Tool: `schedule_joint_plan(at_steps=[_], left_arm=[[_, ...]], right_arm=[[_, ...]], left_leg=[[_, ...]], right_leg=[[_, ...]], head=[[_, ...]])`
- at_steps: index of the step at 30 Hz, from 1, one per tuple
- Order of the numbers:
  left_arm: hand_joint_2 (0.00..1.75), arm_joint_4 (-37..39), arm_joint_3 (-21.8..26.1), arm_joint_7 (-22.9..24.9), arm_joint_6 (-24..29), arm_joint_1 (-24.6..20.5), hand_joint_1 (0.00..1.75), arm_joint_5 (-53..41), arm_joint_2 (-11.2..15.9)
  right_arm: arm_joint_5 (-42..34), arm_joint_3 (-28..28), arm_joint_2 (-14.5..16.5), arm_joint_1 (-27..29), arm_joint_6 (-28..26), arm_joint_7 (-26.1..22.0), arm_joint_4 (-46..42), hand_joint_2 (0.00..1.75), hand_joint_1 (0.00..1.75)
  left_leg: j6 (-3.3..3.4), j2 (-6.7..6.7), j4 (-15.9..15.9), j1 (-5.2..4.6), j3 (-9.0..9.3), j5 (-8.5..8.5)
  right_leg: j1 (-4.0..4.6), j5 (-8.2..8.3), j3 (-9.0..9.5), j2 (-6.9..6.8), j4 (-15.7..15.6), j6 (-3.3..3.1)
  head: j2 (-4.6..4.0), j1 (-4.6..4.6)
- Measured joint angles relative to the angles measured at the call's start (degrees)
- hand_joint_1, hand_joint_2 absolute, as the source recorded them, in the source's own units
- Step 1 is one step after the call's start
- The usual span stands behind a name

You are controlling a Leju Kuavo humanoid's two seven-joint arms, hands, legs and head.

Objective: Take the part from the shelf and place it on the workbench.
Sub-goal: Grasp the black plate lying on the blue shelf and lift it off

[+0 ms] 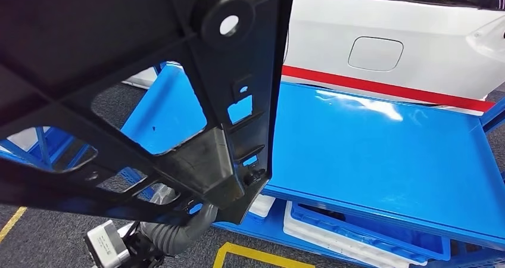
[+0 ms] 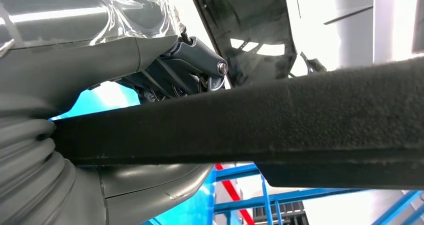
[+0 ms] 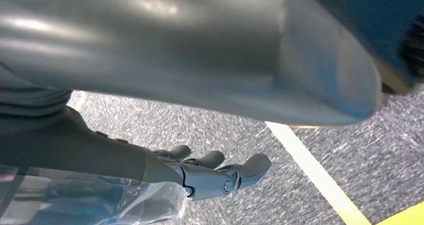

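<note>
The part (image 1: 149, 95), a large black moulded plastic frame with ribs, cut-out windows and a round bossed hole, fills the upper left and centre of the head view, held aloft beside the blue worktop (image 1: 381, 155) at right. The left hand (image 2: 165, 75) clamps a textured bar of the part. The right hand (image 3: 215, 172) hangs over the floor, its fingers lightly curled on nothing. Risk: the single low grip may let the long frame swing, or strike the worktop edge.

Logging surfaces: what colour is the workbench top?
Bright blue workbench top, clearest in the head view.
</note>
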Motion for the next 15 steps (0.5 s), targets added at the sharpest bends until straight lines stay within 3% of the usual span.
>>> schedule_joint_plan(at_steps=[2, 3, 4, 6, 8, 12, 13, 15], left_arm=[[1.75, 0.01, -0.01, 0.02, -0.01, 0.08, 1.75, -0.02, -0.02], [1.75, 0.02, -0.02, 0.03, -0.01, 0.13, 1.75, -0.03, -0.02], [1.75, 0.02, -0.03, 0.04, -0.01, 0.17, 1.75, -0.04, -0.02], [1.75, 0.02, -0.04, 0.07, -0.01, 0.19, 1.75, -0.07, -0.07], [1.75, 0.02, -0.04, 0.09, -0.01, 0.16, 1.75, -0.09, -0.13], [1.75, 0.0, -0.04, 0.14, -0.01, 0.14, 1.75, -0.05, -0.15], [1.75, 0.0, -0.04, 0.14, -0.01, 0.12, 1.75, -0.02, -0.15], [1.75, 0.0, -0.04, 0.14, -0.01, 0.14, 1.75, 0.05, -0.15]], right_arm=[[0.0, 0.0, 0.0, 0.05, -0.03, -0.01, 0.0, 0.0, 0.0], [0.0, 0.0, -0.01, 0.08, -0.03, -0.01, 0.0, 0.0, 0.0], [0.0, 0.0, -0.01, 0.09, -0.04, -0.01, 0.0, 0.0, 0.0], [0.0, 0.0, -0.03, 0.04, -0.04, 0.0, 0.0, 0.0, 0.0], [0.0, 0.0, -0.04, -0.05, -0.04, 0.01, 0.0, 0.0, 0.0], [-0.01, -0.01, -0.03, 0.09, -0.04, 0.06, 0.0, 0.0, 0.0], [-0.02, -0.01, -0.03, 0.06, -0.04, 0.12, 0.0, 0.0, 0.0], [-0.04, -0.02, -0.03, -0.03, -0.03, 0.27, 0.0, 0.0, 0.0]], left_leg=[[0.25, 0.06, 0.06, -0.24, -0.06, -0.02], [0.31, 0.03, 0.09, -0.31, -0.04, -0.04], [0.32, -0.01, 0.11, -0.36, 0.04, -0.06], [0.17, -0.12, 0.16, -0.41, 0.26, -0.21], [-0.18, -0.21, 0.38, -0.65, 0.19, -0.41], [-0.98, -0.2, 1.06, -0.64, -0.26, -0.9], [-1.31, -0.2, 2.6, -0.52, -0.91, -1.95], [-2.15, -0.16, 9.45, -0.21, -3.94, -5.61]], right_leg=[[0.01, -2.68, -3.38, 0.0, 7.29, 0.04], [0.0, -2.4, -3.77, -0.01, 8.12, 0.03], [0.01, -1.03, -2.94, -0.01, 6.46, -0.01], [-0.01, 2.92, 1.24, -0.04, -1.9, -0.2], [0.06, 4.97, 4.23, -0.05, -8.27, -0.54], [0.2, 5.32, 4.51, 0.02, -9.45, -1.32], [0.06, 5.42, 4.53, 0.01, -9.51, -1.55], [-0.12, 5.48, 4.51, -0.01, -9.56, -1.81]], head=[[0.0, 0.04], [-0.01, 0.04], [-0.01, 0.05], [-0.02, 0.06], [0.0, 0.05], [0.0, 0.01], [0.0, -0.06], [0.0, -0.24]])
